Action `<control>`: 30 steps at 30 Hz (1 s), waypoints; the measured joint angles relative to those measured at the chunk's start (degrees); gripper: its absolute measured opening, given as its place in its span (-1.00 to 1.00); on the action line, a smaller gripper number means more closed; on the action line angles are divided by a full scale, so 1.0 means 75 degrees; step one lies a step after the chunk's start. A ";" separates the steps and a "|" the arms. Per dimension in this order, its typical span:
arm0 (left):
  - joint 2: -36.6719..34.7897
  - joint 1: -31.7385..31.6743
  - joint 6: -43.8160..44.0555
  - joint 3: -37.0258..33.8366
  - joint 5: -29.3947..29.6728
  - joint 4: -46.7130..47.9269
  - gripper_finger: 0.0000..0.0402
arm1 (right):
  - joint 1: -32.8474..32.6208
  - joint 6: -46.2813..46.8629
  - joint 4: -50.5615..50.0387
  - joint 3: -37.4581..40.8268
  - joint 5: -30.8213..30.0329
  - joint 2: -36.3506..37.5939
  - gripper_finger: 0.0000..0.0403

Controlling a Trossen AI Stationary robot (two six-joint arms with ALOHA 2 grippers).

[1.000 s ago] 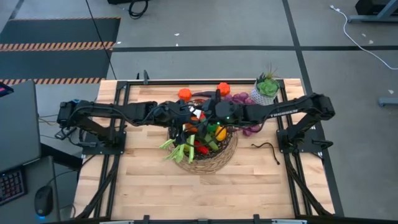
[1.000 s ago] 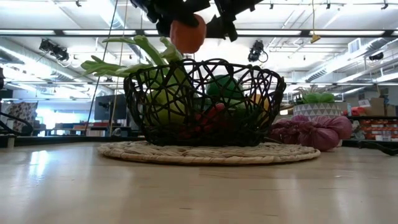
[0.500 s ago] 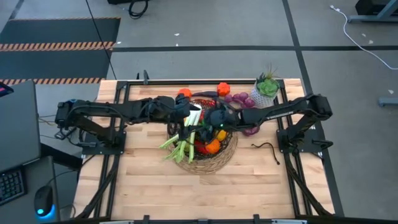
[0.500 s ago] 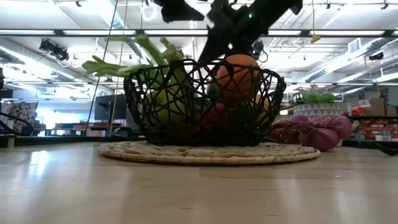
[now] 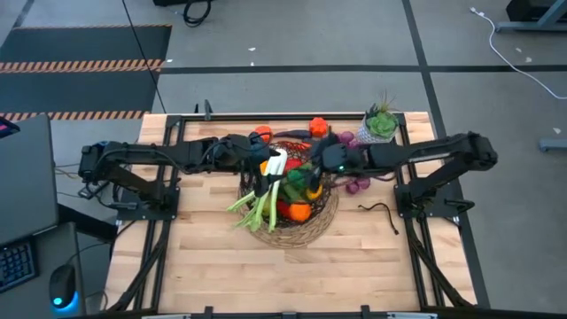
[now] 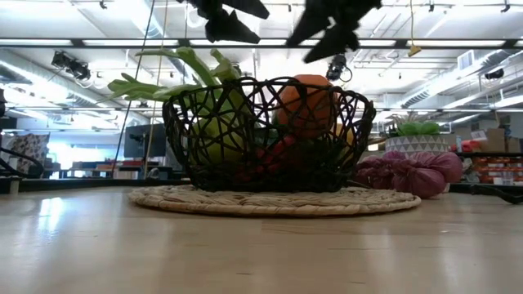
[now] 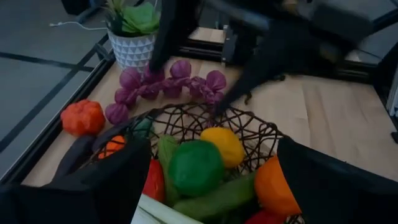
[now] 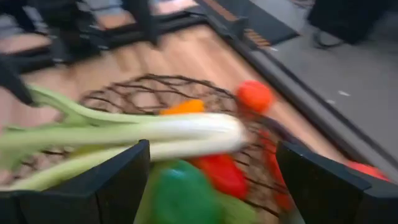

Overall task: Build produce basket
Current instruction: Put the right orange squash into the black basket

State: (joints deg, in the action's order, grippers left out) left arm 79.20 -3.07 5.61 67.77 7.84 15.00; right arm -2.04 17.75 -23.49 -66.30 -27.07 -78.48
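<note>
Left tool point(image 5: 263, 162): fingers apart, holding nothing; it hangs over the basket's far-left rim.
Right tool point(image 5: 321, 164): fingers apart, empty; it hangs over the basket's far-right rim.
Basket point(image 5: 326, 215): sits mid-desk between my two arms, upright on its tan woven base.
Basket contents: a green leek point(image 5: 263, 197) with its white end toward the far rim and leaves spilling over the near-left rim; an orange piece point(image 5: 300, 212), red, green and yellow pieces packed beside it.
Produce still outside: purple grapes point(image 5: 357, 184) on the desk just right of the basket, their cluster running away toward the plant pot point(image 5: 376, 131); two orange-red pieces point(image 5: 318, 124) beyond the far rim.
Key relation: the grapes lie right of the basket, under my right arm, so my right tool is judged nearer.
</note>
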 joint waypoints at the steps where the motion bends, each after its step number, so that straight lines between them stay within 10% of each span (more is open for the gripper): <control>1: 0.0000 -0.0003 0.0005 -0.0003 0.0037 0.0020 0.77 | 0.0052 0.0013 -0.0258 0.0000 -0.0122 0.0137 0.75; 14: -0.0527 -0.0452 -0.0430 -0.0502 -0.0478 0.1135 0.77 | 0.1530 -0.0196 -0.1518 -0.0003 0.0605 0.0286 0.75; 30: -0.3367 -0.0836 0.0109 -0.3140 -0.1107 -0.1488 0.77 | 0.4422 -0.0419 -0.1227 -0.0014 0.2447 -0.0187 0.75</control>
State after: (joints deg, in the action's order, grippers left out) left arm 53.95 -9.34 6.43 44.21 -0.46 3.84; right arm 31.13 14.61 -32.69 -66.41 -8.71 -79.88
